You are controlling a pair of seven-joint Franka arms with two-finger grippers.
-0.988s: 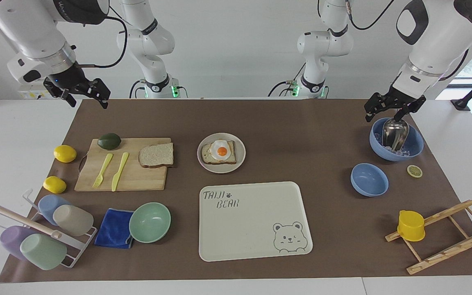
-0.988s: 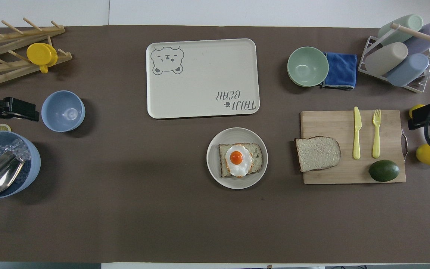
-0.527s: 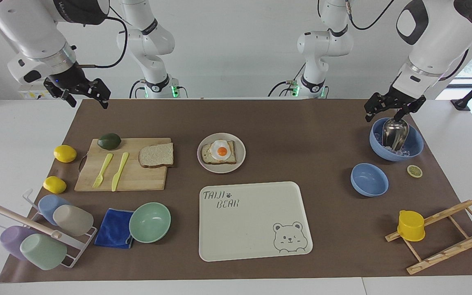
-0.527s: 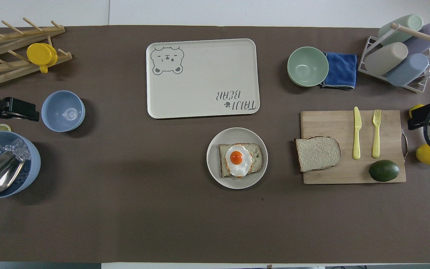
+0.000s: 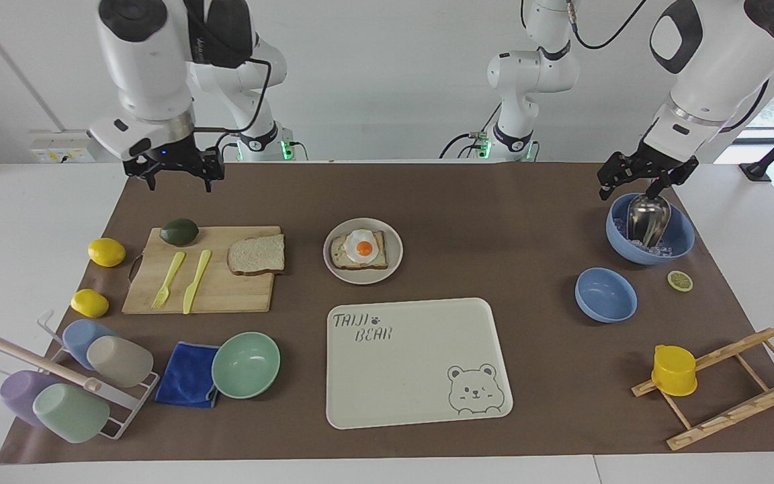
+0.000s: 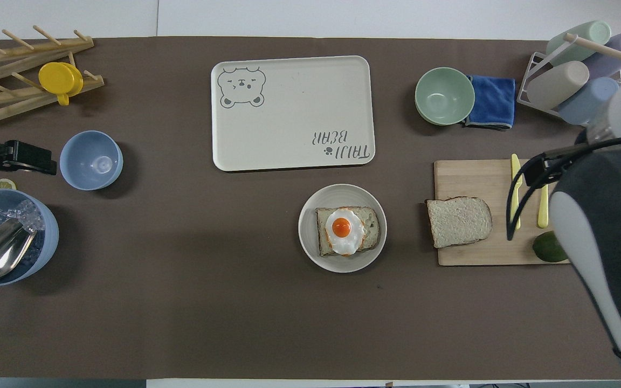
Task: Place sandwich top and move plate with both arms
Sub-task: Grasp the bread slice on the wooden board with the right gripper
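Saw the sandwich top (image 5: pixel 256 254) lying flat on the cutting board (image 5: pixel 226 296), untouched, at three o'clock from the plate (image 5: pixel 394 261) as read from overhead. Noted on that plate a bread slice bearing a fried egg (image 5: pixel 361 249); at twelve o'clock, the bear-printed tray (image 5: pixel 414 376). Found the right gripper (image 5: pixel 179 182) raised near the board, fingers spread, grasping nothing. Found the left gripper (image 5: pixel 634 183) at nine o'clock, over the small empty blue bowl, fingers likewise released.

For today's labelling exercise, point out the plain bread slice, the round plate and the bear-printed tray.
sandwich top (image 6: pixel 459 221), overhead view, middle of its plain face.
plate (image 6: pixel 310 242), overhead view, bare rim beside the egg toast.
tray (image 6: pixel 289 108), overhead view, bare middle of its surface.
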